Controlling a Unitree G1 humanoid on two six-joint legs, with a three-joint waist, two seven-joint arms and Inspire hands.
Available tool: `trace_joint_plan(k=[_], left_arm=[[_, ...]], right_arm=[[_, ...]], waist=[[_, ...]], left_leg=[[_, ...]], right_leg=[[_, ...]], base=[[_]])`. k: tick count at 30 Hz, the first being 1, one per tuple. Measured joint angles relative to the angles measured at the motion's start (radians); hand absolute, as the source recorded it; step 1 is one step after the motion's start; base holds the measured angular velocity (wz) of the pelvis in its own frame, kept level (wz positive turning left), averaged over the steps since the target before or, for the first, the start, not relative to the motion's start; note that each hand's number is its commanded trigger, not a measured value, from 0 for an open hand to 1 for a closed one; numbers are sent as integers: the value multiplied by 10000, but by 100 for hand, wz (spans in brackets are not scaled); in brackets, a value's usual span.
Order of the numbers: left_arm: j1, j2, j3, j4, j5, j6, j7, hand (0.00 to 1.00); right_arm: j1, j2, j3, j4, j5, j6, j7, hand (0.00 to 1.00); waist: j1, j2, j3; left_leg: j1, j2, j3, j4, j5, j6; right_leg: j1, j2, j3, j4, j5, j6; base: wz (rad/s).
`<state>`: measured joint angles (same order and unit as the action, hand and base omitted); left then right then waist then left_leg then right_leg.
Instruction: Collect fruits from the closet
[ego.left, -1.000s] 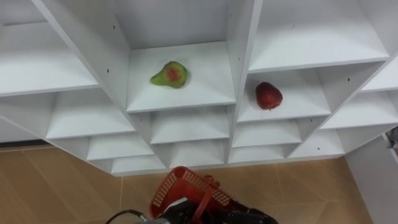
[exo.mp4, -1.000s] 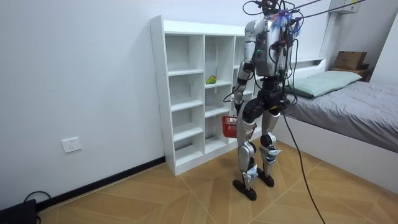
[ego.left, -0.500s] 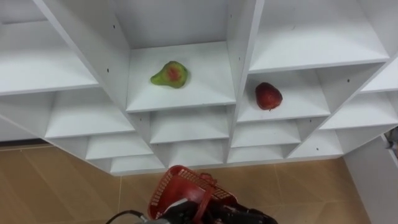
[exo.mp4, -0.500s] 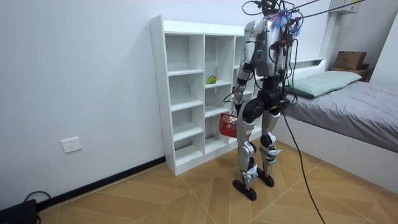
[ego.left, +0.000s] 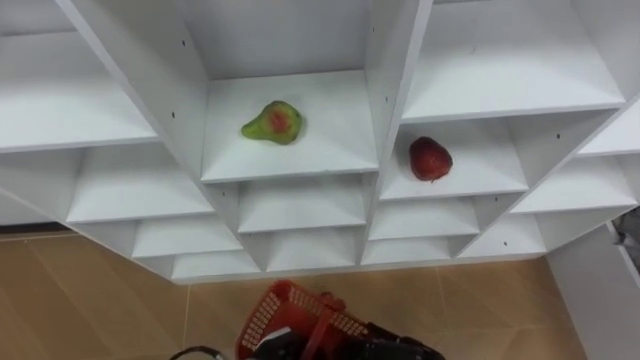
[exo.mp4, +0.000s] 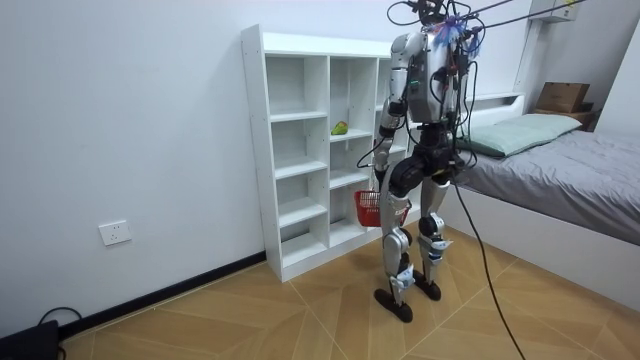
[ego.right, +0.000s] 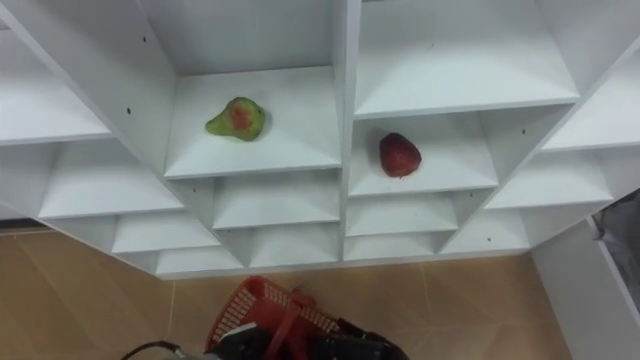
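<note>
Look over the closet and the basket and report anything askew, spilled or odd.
Nothing stands out. The pear lies on its shelf in the closet, the red fruit on a lower shelf one compartment to its right. The red basket hangs low before the robot; no fruit lies on the floor.

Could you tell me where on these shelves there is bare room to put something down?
The pear lies left of middle on its shelf: bare board between it and the right divider. The red fruit sits close on that divider's other side: bare board to its right. Compartments below both fruits hold nothing. Nowhere is crowded.
</note>
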<state>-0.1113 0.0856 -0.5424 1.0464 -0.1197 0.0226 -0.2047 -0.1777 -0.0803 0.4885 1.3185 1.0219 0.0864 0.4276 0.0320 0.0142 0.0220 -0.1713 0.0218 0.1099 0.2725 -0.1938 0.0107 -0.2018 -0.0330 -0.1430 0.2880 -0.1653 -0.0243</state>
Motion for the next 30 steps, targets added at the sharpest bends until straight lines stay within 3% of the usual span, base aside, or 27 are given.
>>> trace_joint_plan(k=[12, 18, 21, 25, 30], left_arm=[[245, 277, 722, 470, -475, -158, 865, 100], [452, 260, 1094, 523, -743, -173, 1343, 100], [611, 251, 1400, 482, -866, -242, 1372, 100], [770, 374, 1516, 275, -842, -247, 1460, 100], [931, 378, 1865, 4, -842, -281, 1455, 100]], right_arm=[[56, -80, -2, -167, -142, -34, -18, 0], [457, -343, -7, -1980, -509, -144, -346, 0], [694, -422, -129, -2944, -1542, -433, -562, 0], [1144, -592, -401, -5002, -3047, -488, -1058, 0], [1251, -768, -412, -6079, -4392, -740, -1499, 0]], waist=[[43, 40, -5], [39, 43, -21], [16, 17, -50], [-35, -24, -77], [-11, -118, -106]], left_leg=[[378, 7, -16, -79, -1, -2], [713, -10, -28, -281, 1, -7], [905, -28, -74, -347, 2, -9], [1014, -49, -213, -352, 2, -8], [1333, -85, -255, -414, 2, -8]], right_leg=[[447, 6, -40, -158, -10, 15], [758, 25, -56, -321, -20, 28], [995, 22, -83, -390, -27, 47], [1201, 11, -165, -491, -36, 61], [1550, -9, -223, -515, -111, 101]], base=[[1], [0], [3], [7], [8]])
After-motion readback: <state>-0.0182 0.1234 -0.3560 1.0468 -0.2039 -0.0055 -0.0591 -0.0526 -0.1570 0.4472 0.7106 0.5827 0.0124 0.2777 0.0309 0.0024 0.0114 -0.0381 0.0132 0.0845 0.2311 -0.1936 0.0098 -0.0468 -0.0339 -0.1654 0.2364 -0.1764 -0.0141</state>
